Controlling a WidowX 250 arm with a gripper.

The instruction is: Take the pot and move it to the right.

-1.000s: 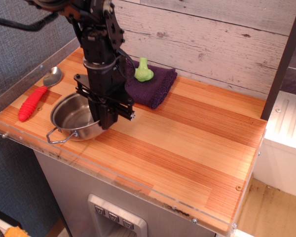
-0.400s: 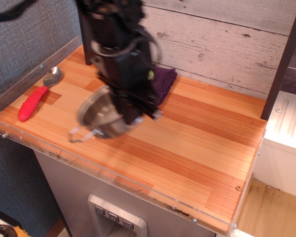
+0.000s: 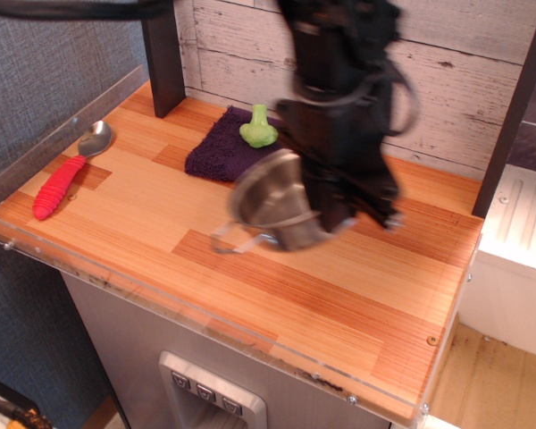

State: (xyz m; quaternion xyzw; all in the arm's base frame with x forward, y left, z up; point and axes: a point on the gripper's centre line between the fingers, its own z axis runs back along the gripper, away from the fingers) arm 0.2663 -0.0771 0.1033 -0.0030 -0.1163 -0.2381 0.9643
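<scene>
Above the middle of the surface (image 3: 161,223), I am carrying the pot (image 3: 272,210) rightward. One second ago it was sitting at the left, near the spoon (image 3: 67,174); now it is hanging tilted in the air, its open side turned toward the left and its near wire handle drooping below the rim. I am reading the jaws as clamped on the pot's right rim, since the pot is riding with the arm clear of the wood; the gripper (image 3: 335,214) itself is blurred by motion and I cannot make out the fingertips. The blur is telling me the arm is moving fast.

With the arm gone from the left, the green piece (image 3: 259,130) is showing in full and the cloth it rests on in part, and neither is appearing disturbed. The spoon is lying where it was.

In my judgement the lift and most of the transfer are done. Placement on the right half of the surface is remaining. The tilt is suggesting a one-sided hold, so I am rating slip or swing on set-down as the chief risk.
</scene>
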